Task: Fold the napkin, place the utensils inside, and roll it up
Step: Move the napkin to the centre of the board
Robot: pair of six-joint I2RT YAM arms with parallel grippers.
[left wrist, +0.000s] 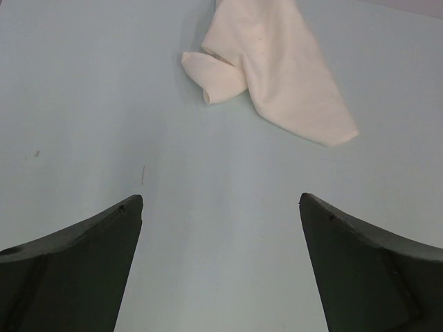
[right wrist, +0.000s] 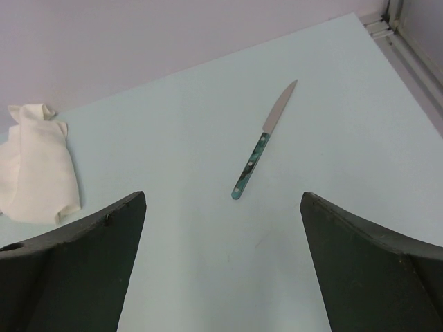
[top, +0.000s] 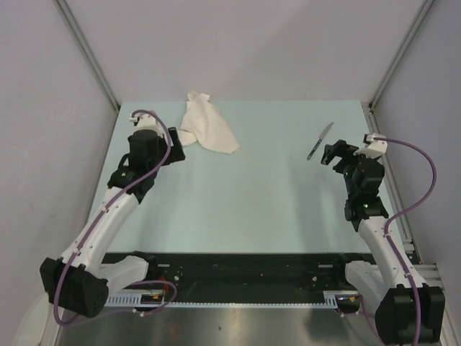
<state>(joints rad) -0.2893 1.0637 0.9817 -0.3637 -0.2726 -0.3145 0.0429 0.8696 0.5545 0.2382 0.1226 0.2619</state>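
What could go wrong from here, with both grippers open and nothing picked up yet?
1. The napkin lies bunched with overlapping layers near the far edge of the table; the left gripper may pinch several layers and fail to spread it flat.
2. The knife lies flat and thin on the table near the right side; the right gripper could slide off it or push it toward the edge rail.

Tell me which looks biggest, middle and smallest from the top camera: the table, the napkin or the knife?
1. The table, by far the largest.
2. The napkin, lying crumpled.
3. The knife, slim and smallest.
Both things lie on the table, so nearness doesn't skew this.
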